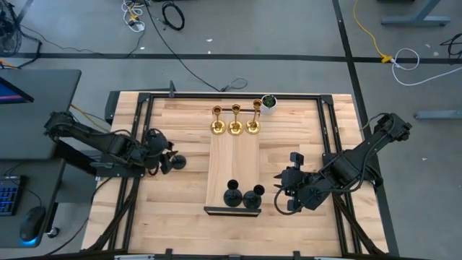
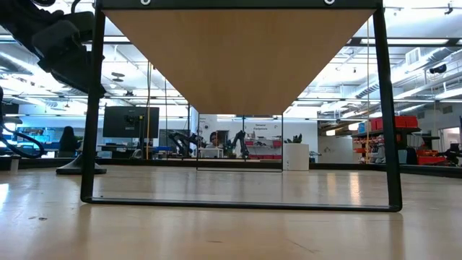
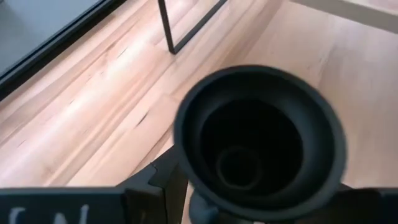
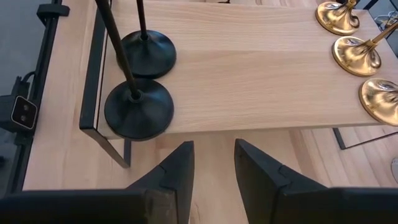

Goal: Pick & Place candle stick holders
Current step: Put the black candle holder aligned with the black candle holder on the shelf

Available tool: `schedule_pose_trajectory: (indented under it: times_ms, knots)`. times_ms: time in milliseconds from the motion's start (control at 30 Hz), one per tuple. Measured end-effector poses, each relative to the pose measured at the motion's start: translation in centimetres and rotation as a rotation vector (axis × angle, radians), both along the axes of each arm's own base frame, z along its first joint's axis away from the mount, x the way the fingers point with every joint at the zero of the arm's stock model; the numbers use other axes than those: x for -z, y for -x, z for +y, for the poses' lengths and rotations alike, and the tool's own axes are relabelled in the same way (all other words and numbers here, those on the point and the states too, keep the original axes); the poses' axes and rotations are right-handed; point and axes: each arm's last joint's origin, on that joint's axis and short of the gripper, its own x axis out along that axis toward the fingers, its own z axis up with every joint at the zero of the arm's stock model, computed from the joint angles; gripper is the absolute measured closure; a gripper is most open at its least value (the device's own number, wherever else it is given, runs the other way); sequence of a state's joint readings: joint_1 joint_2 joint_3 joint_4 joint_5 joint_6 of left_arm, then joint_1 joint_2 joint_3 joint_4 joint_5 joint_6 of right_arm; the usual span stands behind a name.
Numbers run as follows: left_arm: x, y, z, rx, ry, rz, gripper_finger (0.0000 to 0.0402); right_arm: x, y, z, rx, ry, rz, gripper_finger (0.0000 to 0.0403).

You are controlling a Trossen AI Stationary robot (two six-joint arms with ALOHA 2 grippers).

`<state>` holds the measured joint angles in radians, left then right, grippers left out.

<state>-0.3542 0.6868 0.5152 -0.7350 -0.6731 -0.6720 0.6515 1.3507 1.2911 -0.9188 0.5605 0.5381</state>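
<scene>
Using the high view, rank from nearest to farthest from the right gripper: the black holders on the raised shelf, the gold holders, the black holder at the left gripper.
From the right gripper:
1. Black holders on the shelf, beside it.
2. Gold holders, at the shelf's far end.
3. Black holder at the left gripper, across the table.

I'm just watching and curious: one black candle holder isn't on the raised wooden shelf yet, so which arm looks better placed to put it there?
The left. The left gripper is part open around the third black holder, left of the shelf. The right gripper is open and empty, right of the shelf's two black holders.
</scene>
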Motion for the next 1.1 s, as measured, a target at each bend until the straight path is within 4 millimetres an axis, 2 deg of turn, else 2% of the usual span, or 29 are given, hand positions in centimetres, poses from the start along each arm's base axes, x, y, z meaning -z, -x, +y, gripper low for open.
schedule_pose_trajectory:
  times_ms: [100, 200, 467, 867, 1100]
  knots:
    - [0.0, 0.0, 0.0, 0.007, 0.007, 0.002, 0.0245, 0.0, 0.0, 0.0, 0.0, 0.0, 0.0, 0.0289]
    - [0.0, 0.0, 0.0, 0.008, 0.007, 0.002, 0.0267, 0.0, 0.0, 0.0, 0.0, 0.0, 0.0, 0.0289]
    - [0.0, 0.0, 0.0, 0.005, 0.004, -0.003, 0.0378, 0.0, 0.0, 0.0, -0.001, 0.0, 0.0, 0.0289]
    - [-0.2, -0.3, -0.1, -0.024, 0.057, -0.054, 0.0379, 0.0, 0.0, 0.0, -0.006, 0.006, 0.001, 0.0289]
    - [-1.2, -0.9, -0.6, 0.042, 0.15, -0.129, 0.0379, 0.0, 0.0, 0.0, -0.01, 0.011, 0.002, 0.0289]
